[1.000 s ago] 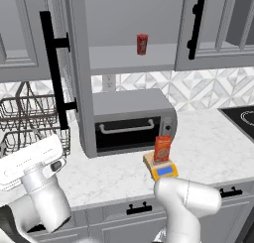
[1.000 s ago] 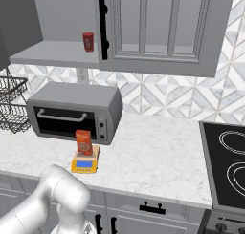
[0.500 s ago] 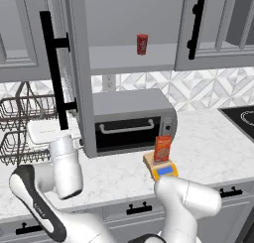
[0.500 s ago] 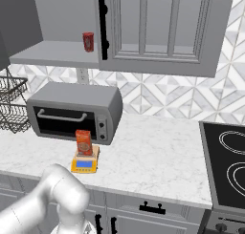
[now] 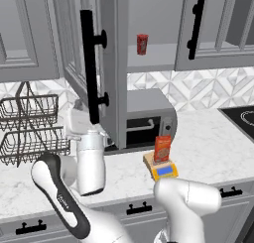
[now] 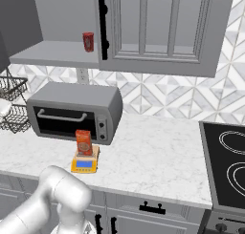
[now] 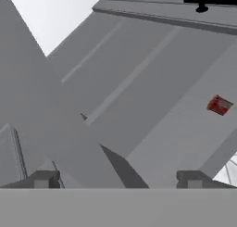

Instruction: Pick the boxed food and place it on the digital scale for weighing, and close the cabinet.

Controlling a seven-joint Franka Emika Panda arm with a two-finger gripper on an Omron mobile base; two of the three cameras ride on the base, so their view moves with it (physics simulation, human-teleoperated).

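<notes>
The orange-red boxed food (image 5: 162, 148) (image 6: 83, 142) stands upright on the yellow digital scale (image 5: 165, 170) (image 6: 84, 165), in front of the toaster oven. The cabinet's left door (image 5: 106, 48) stands partly open, its long black handle (image 5: 89, 68) facing me, and the shelf (image 6: 52, 54) is exposed. My gripper (image 7: 118, 179) is open, its fingertips wide apart just under the grey door panel. The white hand (image 5: 82, 125) sits low beside the door's bottom corner, and the door hides its fingers in the left base view.
A small red can (image 5: 142, 44) (image 6: 88, 41) (image 7: 219, 105) stands on the cabinet shelf. The grey toaster oven (image 6: 72, 109) sits under it. A wire dish rack (image 5: 30, 128) stands at the left, and a black stove top (image 6: 225, 166) at the right.
The cabinet door has swung to the right, toward shut, and now covers the toaster oven's left side. My hand has risen and moved right with it. Box and scale have not moved.
</notes>
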